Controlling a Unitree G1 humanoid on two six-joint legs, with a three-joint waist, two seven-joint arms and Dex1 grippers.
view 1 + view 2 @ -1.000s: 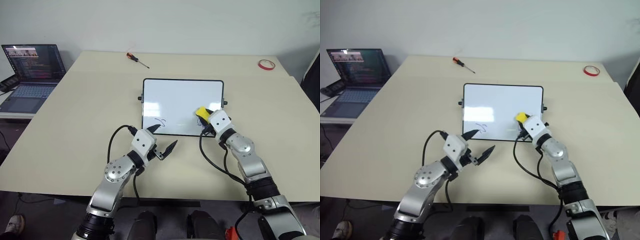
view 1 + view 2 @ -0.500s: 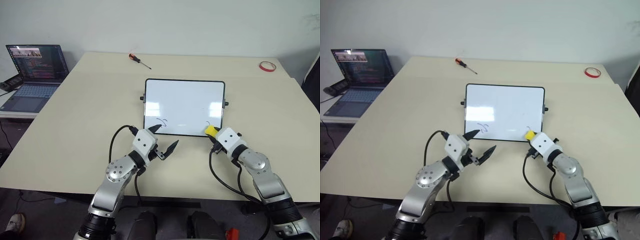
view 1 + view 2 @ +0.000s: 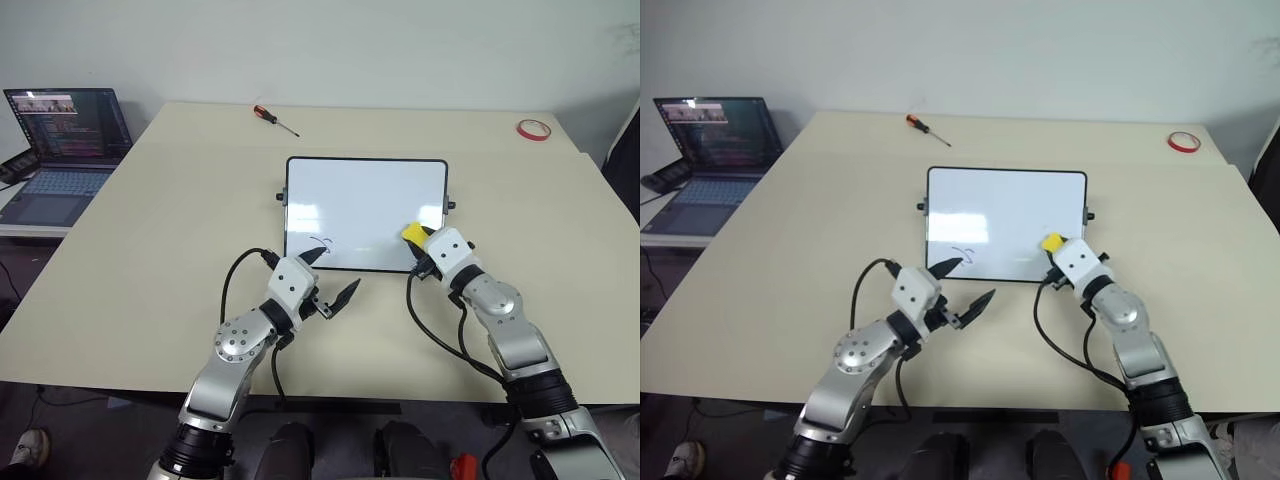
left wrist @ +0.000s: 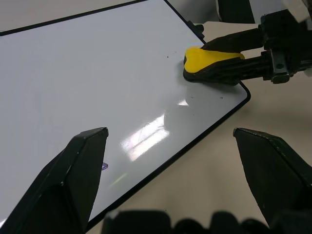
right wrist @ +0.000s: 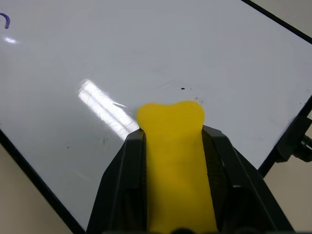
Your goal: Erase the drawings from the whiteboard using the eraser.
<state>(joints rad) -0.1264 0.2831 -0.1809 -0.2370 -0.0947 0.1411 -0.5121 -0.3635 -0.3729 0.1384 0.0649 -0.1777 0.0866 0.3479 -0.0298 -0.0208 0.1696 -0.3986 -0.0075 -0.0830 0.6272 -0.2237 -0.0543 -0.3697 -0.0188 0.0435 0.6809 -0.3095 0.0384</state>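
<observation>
Whiteboard is lying mid-table, and most of its white face is reading clean; one dark blue scribble is remaining near its near-left corner, and faint specks are showing by the eraser in the right wrist view. By my judgement the work is well advanced, with that left scribble outstanding.

Right gripper is clamping tight on the yellow eraser, which is resting over the board's near-right corner, close to the black frame. Left gripper is hovering with jaws standing wide and holding nothing, its far finger reaching over the near-left edge just beside the scribble.

Open board surface is lying between eraser and scribble. The left gripper may be crowding that corner. Screwdriver, tape ring and laptop are sitting well apart.
</observation>
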